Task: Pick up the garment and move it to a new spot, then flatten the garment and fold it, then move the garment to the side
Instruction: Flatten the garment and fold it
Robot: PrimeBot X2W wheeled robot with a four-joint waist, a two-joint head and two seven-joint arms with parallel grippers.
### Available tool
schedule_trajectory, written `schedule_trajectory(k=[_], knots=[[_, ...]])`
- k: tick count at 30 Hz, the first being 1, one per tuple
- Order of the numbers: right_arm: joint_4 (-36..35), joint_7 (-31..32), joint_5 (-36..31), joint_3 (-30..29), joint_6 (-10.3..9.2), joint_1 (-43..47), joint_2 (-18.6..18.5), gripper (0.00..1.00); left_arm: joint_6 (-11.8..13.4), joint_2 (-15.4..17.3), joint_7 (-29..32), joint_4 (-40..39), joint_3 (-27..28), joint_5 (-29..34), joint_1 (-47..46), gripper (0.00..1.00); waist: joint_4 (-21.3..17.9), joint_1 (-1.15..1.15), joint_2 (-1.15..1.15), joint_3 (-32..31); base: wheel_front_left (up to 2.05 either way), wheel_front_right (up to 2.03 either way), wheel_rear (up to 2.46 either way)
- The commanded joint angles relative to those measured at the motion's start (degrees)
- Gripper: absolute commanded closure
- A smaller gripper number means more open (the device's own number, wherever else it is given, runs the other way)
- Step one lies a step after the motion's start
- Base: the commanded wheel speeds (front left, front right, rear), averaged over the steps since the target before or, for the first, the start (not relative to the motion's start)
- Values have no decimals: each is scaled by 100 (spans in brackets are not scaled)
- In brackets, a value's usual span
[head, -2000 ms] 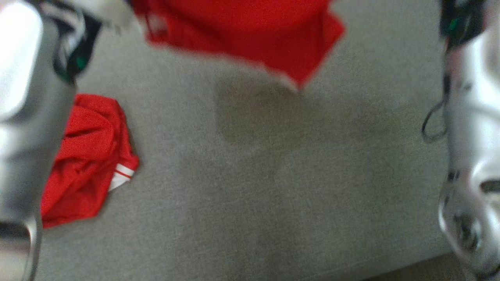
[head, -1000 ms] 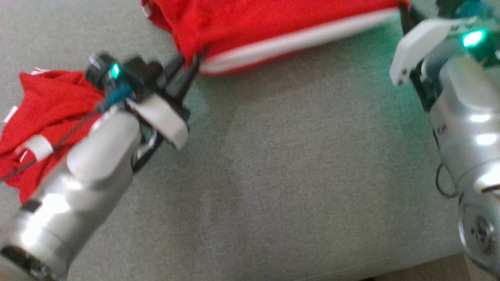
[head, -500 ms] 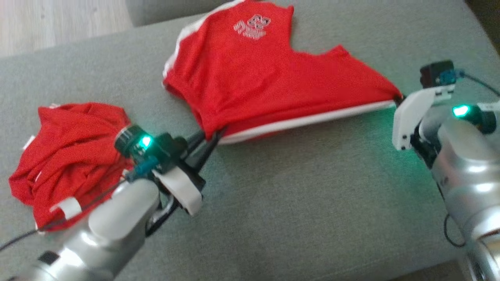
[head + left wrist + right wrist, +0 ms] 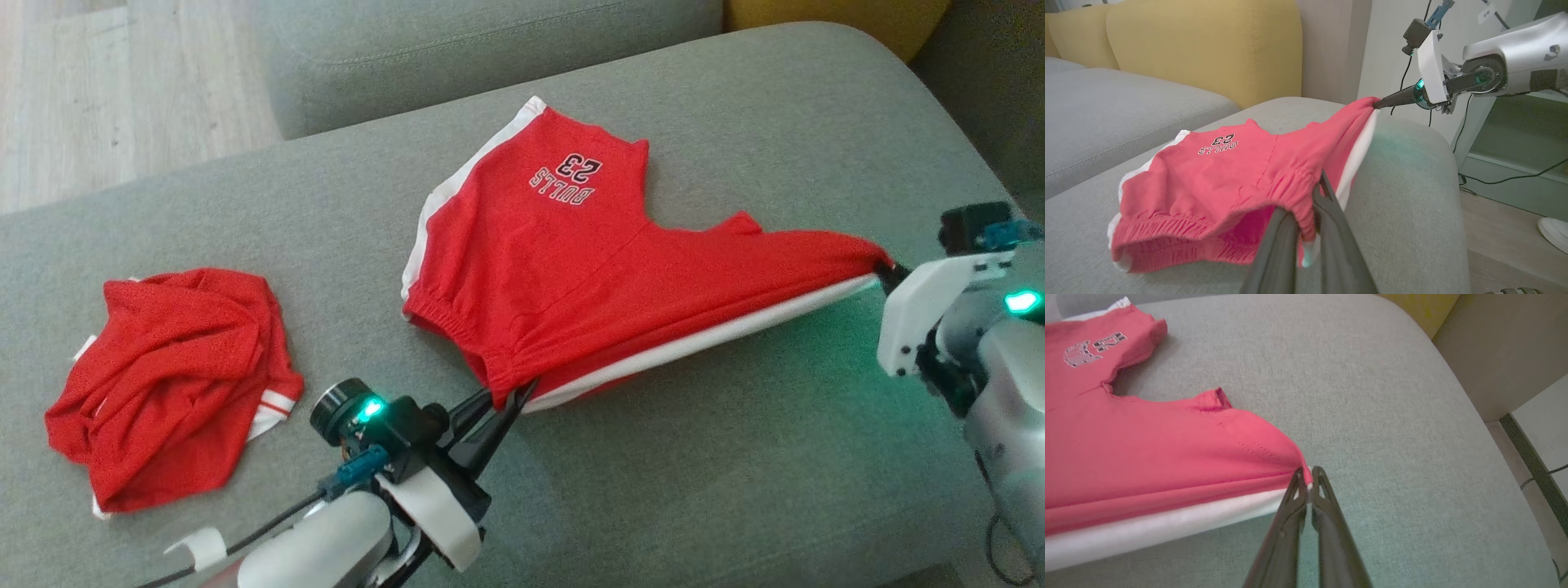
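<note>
- My left gripper (image 4: 508, 398) had its jaws pressed together on the waistband corner of the red shorts (image 4: 588, 269).
- The shorts lay partly on the grey cushion (image 4: 735, 457), near edge taut; I judged this the flattening step.
- My right gripper (image 4: 888, 269) pinched the opposite corner; the next move called for lowering both evenly.

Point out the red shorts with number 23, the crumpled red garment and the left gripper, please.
red shorts (image 4: 588, 269), head view, middle of the red front panel.
crumpled red garment (image 4: 171, 384), head view, centre of the heap.
left gripper (image 4: 510, 394), head view, midway between its fingertips.
</note>
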Motion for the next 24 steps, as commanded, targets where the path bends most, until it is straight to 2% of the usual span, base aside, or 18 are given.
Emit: schedule_trajectory(k=[1,7,13,18,24], knots=[[-216,-16,52,-47,-13,-94,-252,100,81,211,-14,-117,252,-75,-186,100,31,2,-1,23,0,0,0],[-921,-13,38,-448,-13,-79,-260,100,217,222,32,-290,463,-198,-356,100,257,2,-1,254,0,0,0],[-1362,52,-342,-957,-13,-378,-76,100,203,212,113,-298,611,-234,-722,100,611,2,-1,643,0,0,0],[-1474,131,-737,-1242,-13,-832,183,100,145,137,169,-185,708,-232,-1104,100,941,2,-1,990,0,0,0],[-1235,223,-1267,-1454,-13,-1554,466,100,22,-57,217,48,782,-239,-1579,100,1356,2,-1,1417,0,0,0]])
